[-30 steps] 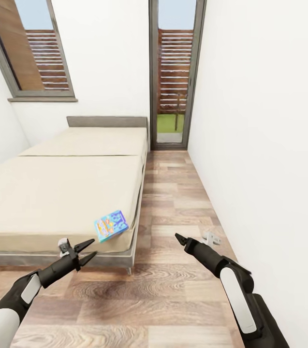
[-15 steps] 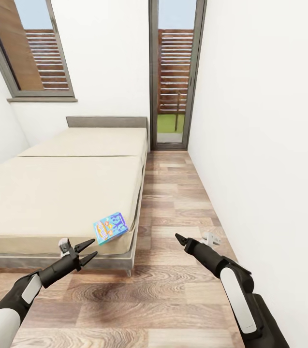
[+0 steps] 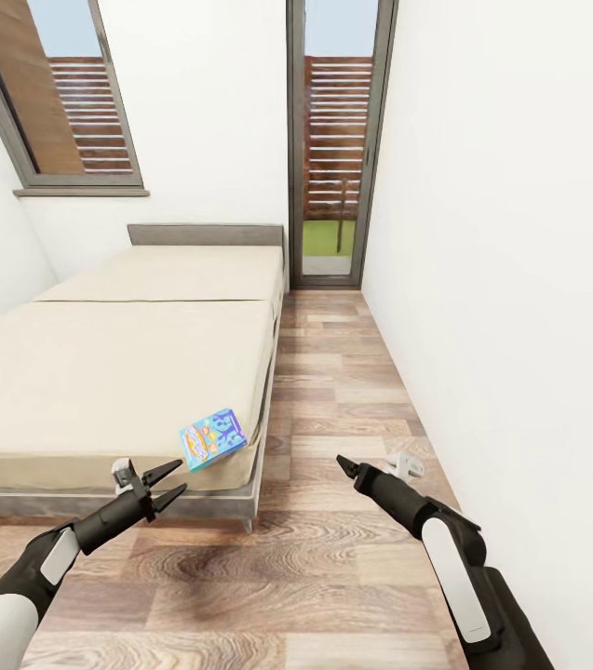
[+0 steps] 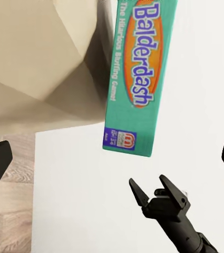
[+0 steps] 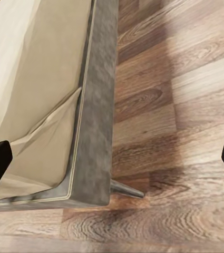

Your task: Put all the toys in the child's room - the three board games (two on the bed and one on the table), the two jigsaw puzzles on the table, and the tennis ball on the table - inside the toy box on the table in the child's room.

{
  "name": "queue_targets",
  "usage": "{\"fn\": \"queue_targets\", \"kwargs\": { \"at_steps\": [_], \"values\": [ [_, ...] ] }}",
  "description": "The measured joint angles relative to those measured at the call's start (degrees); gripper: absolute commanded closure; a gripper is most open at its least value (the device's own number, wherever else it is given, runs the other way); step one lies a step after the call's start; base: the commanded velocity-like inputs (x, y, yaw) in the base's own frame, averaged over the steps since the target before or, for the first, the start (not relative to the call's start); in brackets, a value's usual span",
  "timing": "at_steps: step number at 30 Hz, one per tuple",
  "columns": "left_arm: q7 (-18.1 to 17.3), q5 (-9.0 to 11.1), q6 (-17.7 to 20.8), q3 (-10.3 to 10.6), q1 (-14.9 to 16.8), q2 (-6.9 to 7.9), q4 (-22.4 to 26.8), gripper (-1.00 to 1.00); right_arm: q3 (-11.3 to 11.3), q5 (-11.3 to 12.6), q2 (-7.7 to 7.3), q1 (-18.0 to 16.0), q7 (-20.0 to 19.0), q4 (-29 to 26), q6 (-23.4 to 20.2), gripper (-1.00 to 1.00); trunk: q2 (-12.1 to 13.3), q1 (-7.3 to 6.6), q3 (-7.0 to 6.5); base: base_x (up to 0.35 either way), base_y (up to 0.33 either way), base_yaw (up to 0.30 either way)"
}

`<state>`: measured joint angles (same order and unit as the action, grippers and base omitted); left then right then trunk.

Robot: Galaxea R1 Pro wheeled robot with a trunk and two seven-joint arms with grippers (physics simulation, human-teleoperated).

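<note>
One board game (image 3: 212, 438), a flat teal-blue box with an orange label, lies on the near right corner of the cream bed (image 3: 119, 372). In the left wrist view this board game (image 4: 135, 79) reads "Balderdash". My left gripper (image 3: 168, 479) hovers open just in front of and below that corner, a little left of the box, holding nothing. My right gripper (image 3: 343, 462) is over the wood floor to the right of the bed, and the left wrist view shows the right gripper (image 4: 149, 185) open and empty. The table, toy box, jigsaw puzzles and tennis ball are out of view.
The bed's grey frame (image 5: 98, 105) and a slim metal leg (image 5: 126, 190) stand at the corner near my arms. A strip of wood floor (image 3: 343, 372) runs between bed and right white wall (image 3: 519, 279) to a glass door (image 3: 333, 149).
My right arm has shifted slightly left and its wrist has turned a little. The left gripper and the board game stay almost where they were.
</note>
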<state>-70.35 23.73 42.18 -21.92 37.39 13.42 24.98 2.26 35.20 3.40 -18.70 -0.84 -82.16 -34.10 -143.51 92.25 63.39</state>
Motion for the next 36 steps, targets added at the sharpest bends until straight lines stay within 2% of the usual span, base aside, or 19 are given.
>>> {"fn": "queue_targets", "kwargs": {
  "at_steps": [36],
  "values": [
    [-0.18, 0.00, 0.03, 0.02, 0.02, 0.06, 0.00, -1.00, 0.00, 0.01, 0.01, 0.00, -0.04, 0.20, 0.10, -1.00, 0.00, 0.00, 0.00, 0.000, 0.000, 0.000]
  ]
}}
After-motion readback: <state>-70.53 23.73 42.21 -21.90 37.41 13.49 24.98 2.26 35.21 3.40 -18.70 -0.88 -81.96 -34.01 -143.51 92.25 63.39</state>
